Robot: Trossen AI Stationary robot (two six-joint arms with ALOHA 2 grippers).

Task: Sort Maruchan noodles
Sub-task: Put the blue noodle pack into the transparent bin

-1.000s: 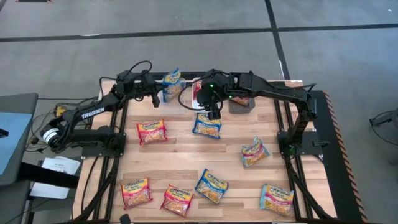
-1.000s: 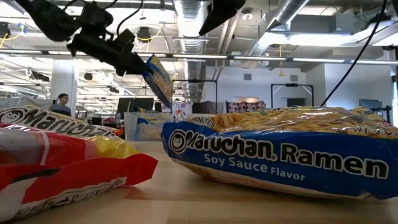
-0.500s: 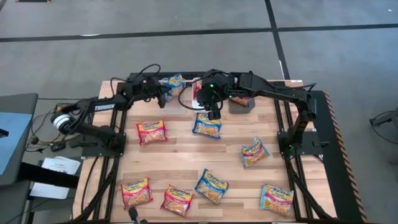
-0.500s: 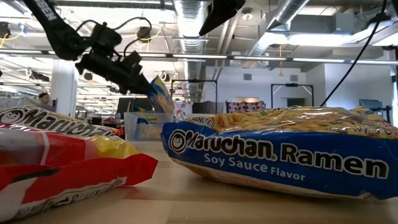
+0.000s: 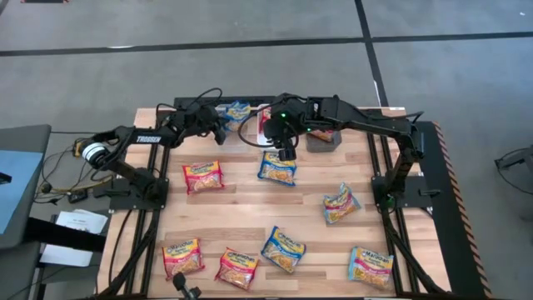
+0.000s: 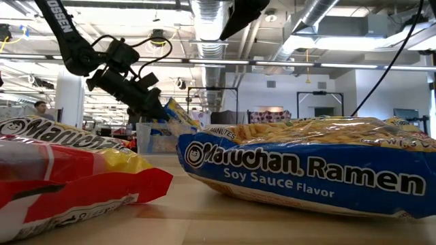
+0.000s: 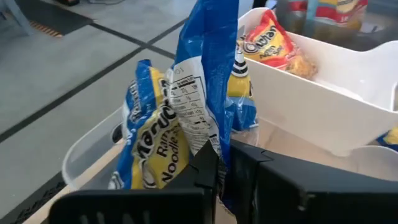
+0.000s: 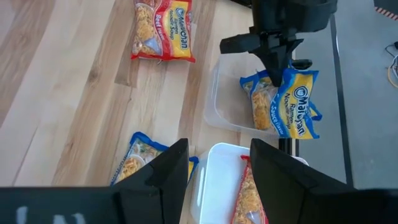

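- Your left claw [image 5: 223, 123] is at the far edge of the tabletop [image 5: 250, 208], clamped on the edge of a blue-trimmed noodle packet [image 5: 238, 110]; the left wrist view shows both fingers [image 7: 208, 171] pinching the blue wrapper.
- That held packet [image 7: 208, 81] hangs over the clear bin [image 8: 227, 106], where another blue packet [image 7: 149, 140] already lies. From the right wrist view, you can see the held one [image 8: 297, 102] draped partly over the bin's outer rim.
- Your right claw [image 5: 285, 153] is held high up by the blue packet near the middle of the far half [image 5: 276, 168], its fingers standing apart with nothing between them.
- Just beside the clear bin sits the white bin [image 7: 323, 93], holding an orange-trimmed packet [image 7: 273, 43]; a dark grey bin [image 5: 325, 138] lies beyond it, partly under the right arm.
- Still loose on the tabletop you have: a red packet [image 5: 203, 176] on the left side, an orange-and-blue one [image 5: 341, 203] on the right, and a near row of a pink packet [image 5: 183, 257], a red one [image 5: 237, 267], a blue one [image 5: 284, 248] and a pink one at the right corner [image 5: 371, 267].
- In the low view, a blue Soy Sauce packet [image 6: 306, 167] and a red one [image 6: 68, 170] fill the foreground, with your left claw [image 6: 163, 114] behind them.
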